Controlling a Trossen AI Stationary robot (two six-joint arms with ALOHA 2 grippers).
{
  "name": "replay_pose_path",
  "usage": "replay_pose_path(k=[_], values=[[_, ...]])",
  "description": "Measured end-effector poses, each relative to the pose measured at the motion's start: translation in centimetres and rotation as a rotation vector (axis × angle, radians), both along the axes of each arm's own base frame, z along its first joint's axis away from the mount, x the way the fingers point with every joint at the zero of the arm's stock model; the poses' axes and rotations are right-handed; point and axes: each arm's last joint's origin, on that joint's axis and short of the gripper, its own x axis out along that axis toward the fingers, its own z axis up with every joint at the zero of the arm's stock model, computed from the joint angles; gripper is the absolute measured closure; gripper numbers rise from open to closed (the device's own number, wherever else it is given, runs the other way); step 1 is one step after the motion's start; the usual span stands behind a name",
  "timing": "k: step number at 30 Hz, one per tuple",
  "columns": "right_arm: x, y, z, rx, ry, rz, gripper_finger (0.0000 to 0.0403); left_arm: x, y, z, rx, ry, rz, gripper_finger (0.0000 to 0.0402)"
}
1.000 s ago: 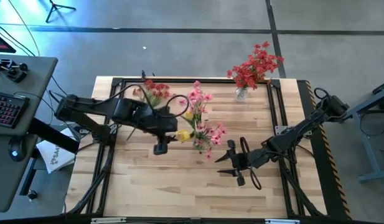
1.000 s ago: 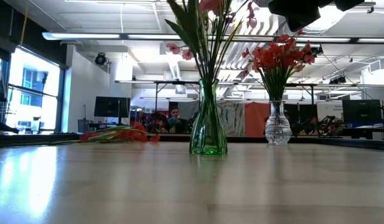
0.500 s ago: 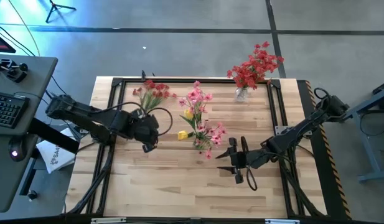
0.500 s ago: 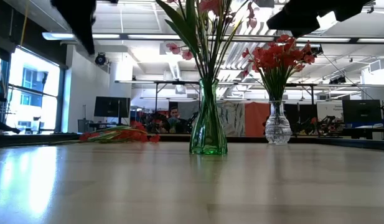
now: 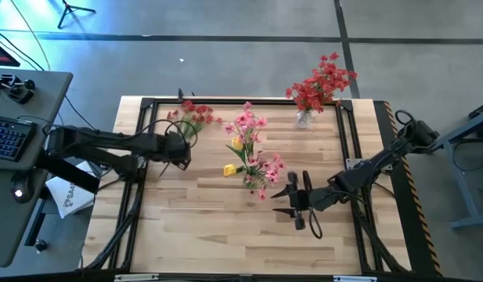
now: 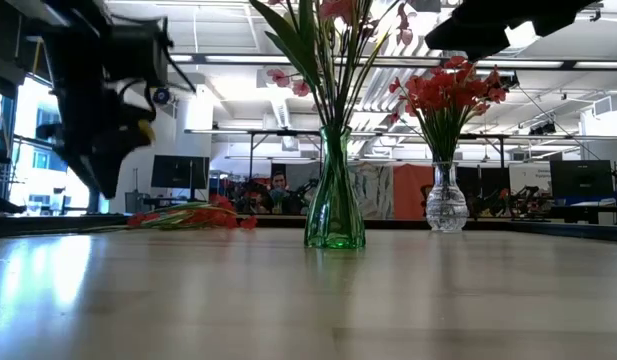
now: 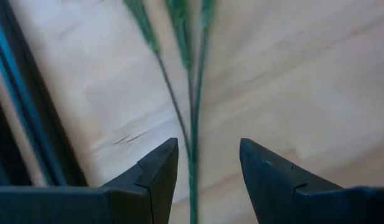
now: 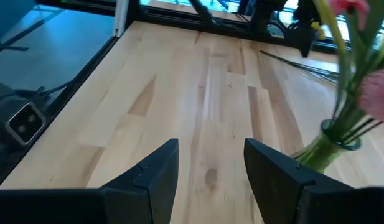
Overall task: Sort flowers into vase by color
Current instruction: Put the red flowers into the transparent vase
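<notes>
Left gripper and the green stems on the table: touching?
Cannot tell. In the left wrist view the stems run between the open left gripper, but contact is unclear.

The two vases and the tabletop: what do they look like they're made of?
The green vase looks like tinted glass: translucent, glossy, stems visible through it. The clear vase holding red flowers looks like cut or patterned glass, with faceted glints; clear plastic can't be ruled out. The table looks like light wood planks, with visible grain and a sheen that reflects light in the low view.
</notes>
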Motion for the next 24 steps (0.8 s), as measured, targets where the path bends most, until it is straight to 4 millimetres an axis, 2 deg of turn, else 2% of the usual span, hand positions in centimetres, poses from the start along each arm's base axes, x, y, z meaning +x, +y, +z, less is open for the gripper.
replay_pose_path(k=[6, 13, 19, 22, 24], values=[[0.5, -0.8, 0.0, 0.020, 0.000, -0.044, 0.0226, -0.8, 2.1, -2.7, -0.022, 0.028, 0.062, 0.0238], [0.6, -1.1, 0.0, 0.022, 0.000, -0.054, 0.0226, -1.2, 3.1, -4.5, -0.084, 0.052, 0.090, 0.0254], [0.6, -1.1, 0.0, 0.024, 0.001, -0.052, 0.0226, -1.2, 3.3, -5.4, -0.130, 0.086, 0.071, 0.0326], [0.6, -1.1, 0.0, 0.023, 0.002, -0.052, 0.0226, -0.9, 3.2, -5.2, -0.129, 0.067, 0.028, 0.0382], [0.6, -1.1, 0.0, 0.020, 0.002, -0.054, 0.0226, -0.5, 3.1, -4.5, -0.106, 0.035, -0.020, 0.0393]])
